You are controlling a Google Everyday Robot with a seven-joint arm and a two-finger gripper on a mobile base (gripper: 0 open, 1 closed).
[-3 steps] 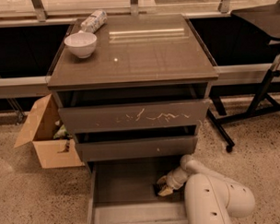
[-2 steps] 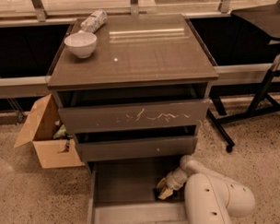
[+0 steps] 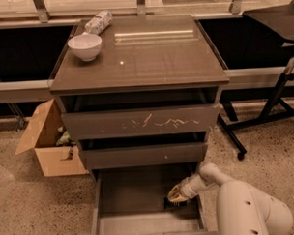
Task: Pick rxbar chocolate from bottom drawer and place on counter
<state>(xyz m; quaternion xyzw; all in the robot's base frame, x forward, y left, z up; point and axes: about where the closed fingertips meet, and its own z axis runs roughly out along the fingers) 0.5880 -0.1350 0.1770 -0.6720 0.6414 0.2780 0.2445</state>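
The bottom drawer [image 3: 136, 221] is pulled open below the cabinet. My gripper [image 3: 177, 196] reaches down into its right rear part, with the white arm [image 3: 247, 210] coming in from the lower right. A small dark flat thing, likely the rxbar chocolate [image 3: 170, 204], lies on the drawer floor right under the gripper tip and is mostly hidden by it. I cannot tell whether the gripper touches it. The counter [image 3: 154, 56] is the glossy grey-brown top of the cabinet.
A white bowl [image 3: 84, 46] and a white-and-grey cylindrical packet [image 3: 98, 22] stand at the counter's back left. The upper drawer front [image 3: 142, 122] has white scratches. An open cardboard box [image 3: 46, 142] sits on the floor left. A black stand [image 3: 277, 100] is at right.
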